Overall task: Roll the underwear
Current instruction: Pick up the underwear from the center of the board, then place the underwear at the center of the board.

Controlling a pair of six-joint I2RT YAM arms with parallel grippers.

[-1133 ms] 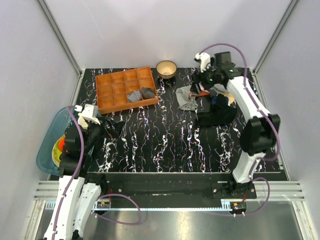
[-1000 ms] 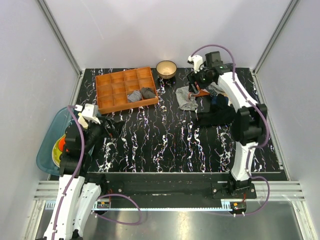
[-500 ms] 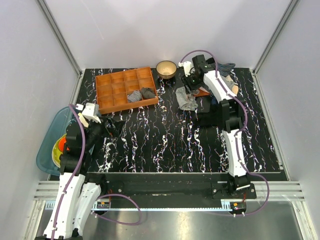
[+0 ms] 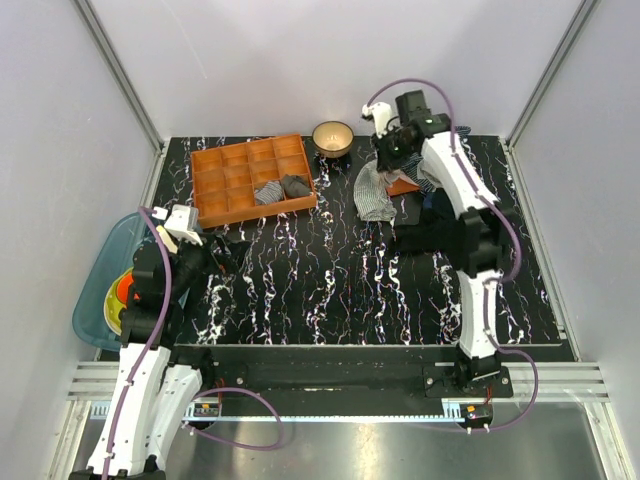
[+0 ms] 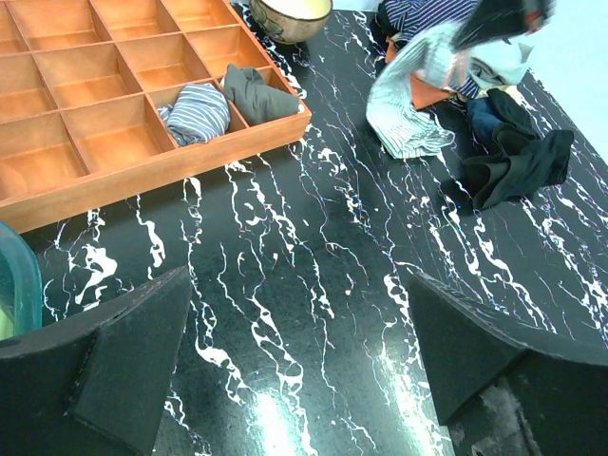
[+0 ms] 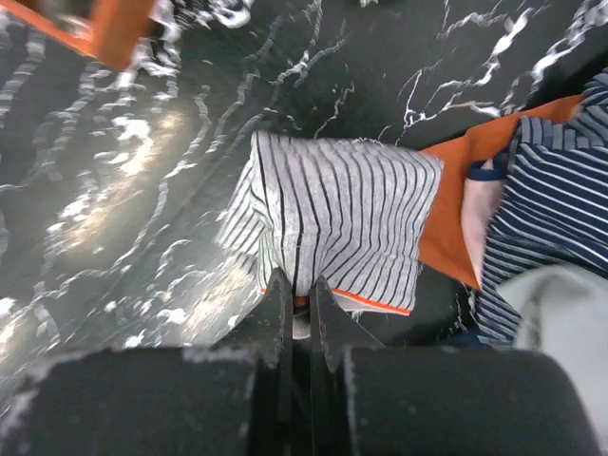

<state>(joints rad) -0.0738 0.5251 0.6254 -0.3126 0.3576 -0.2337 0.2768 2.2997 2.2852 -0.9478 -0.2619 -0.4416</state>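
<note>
underwear [image 6: 342, 218] hem clamped in right gripper [image 6: 296, 302] — cloth hanging beneath it, left gripper [image 5: 299, 370] jaws wide apart

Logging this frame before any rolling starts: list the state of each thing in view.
underwear: unrolled, hanging from a pinched edge.
right gripper: shut on the underwear.
left gripper: open, empty.
striped roll: rolled, in a compartment of the orange organizer tray.
dark grey roll: rolled, in the next compartment.
black cloth: crumpled in a heap.
bowl: upright.
</note>
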